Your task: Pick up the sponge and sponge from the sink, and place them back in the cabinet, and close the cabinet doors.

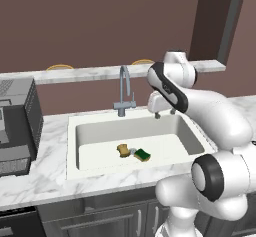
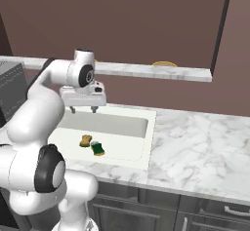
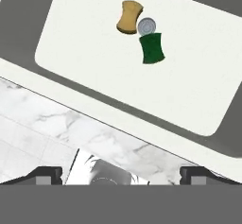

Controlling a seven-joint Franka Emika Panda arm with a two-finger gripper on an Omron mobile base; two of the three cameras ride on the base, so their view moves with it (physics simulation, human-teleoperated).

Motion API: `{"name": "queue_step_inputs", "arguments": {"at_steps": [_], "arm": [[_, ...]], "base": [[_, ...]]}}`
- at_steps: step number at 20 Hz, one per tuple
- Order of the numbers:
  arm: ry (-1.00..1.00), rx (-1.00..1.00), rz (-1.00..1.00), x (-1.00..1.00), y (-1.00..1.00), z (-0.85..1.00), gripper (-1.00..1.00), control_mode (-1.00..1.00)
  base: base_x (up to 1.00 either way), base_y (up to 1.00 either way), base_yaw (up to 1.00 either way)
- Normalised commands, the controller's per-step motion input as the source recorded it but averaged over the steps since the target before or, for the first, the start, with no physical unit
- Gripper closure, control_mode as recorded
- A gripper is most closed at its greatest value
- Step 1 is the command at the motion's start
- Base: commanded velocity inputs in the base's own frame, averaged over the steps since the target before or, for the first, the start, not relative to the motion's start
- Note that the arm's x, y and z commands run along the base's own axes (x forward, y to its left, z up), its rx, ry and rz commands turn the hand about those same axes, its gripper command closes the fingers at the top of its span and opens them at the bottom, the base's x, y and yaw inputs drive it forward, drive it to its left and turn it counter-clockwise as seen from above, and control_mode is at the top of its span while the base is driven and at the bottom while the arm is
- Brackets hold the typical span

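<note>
Wide open and empty, my claw (image 2: 84,109) hangs above the front rim of the sink (image 1: 75,131). Below, the tan sponge (image 3: 129,17) and green sponge (image 3: 152,48) flank what looks like the drain (image 3: 146,26).

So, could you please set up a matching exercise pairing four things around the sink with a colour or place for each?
Things:
1. green-topped sponge
2. golden-tan sponge
3. faucet
4. gripper

Descriptions:
A. grey, rising from the counter behind the sink
B. open, hanging above the basin's front edge
C. on the basin floor, on the faucet side of the drain
D. on the basin floor, on the side of the drain toward the front rim

Pairs: 1-D, 2-C, 3-A, 4-B
</note>
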Motion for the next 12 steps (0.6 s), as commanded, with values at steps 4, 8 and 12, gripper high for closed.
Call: {"name": "queue_step_inputs", "arguments": {"at_steps": [4, 8, 12], "arm": [[0.1, 0.0, 0.1, 0.15, 0.0, -0.4, -1.0, -1.0], [0.02, 0.0, 0.03, 0.13, 0.0, -0.39, -1.0, -1.0], [0.0, 0.0, 0.0, 0.11, 0.0, -0.43, -1.0, -1.0]], "base": [[0.0, 0.0, 0.0], [0.0, 0.0, 0.0], [0.0, 0.0, 0.0]]}}
